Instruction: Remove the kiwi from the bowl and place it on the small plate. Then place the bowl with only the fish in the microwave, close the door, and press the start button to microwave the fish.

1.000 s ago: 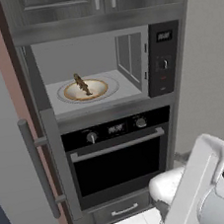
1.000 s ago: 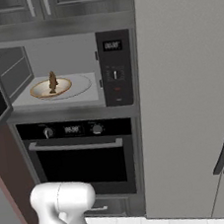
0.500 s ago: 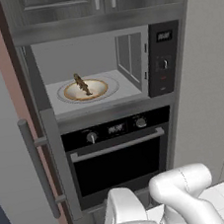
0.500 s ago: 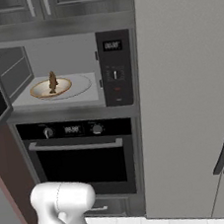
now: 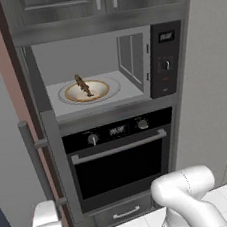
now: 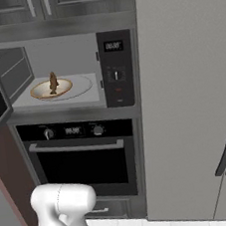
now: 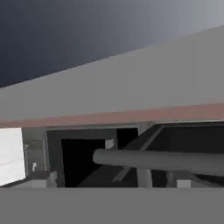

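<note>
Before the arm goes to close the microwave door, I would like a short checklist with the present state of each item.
1. Bowl sits inside the microwave chamber: ok.
2. Only the fish lies in the bowl, no kiwi there: ok.
3. Bowl is well back from the front edge of the chamber, so the door should not hit it: ok.
4. Door is swung open to the left, not yet closed: not ok.
5. Door handle lies close in front of the hand camera: ok.
6. Tool is open and holds nothing: open is ok, and its fingers are visible, but its contact with the handle: cannot tell.
</note>
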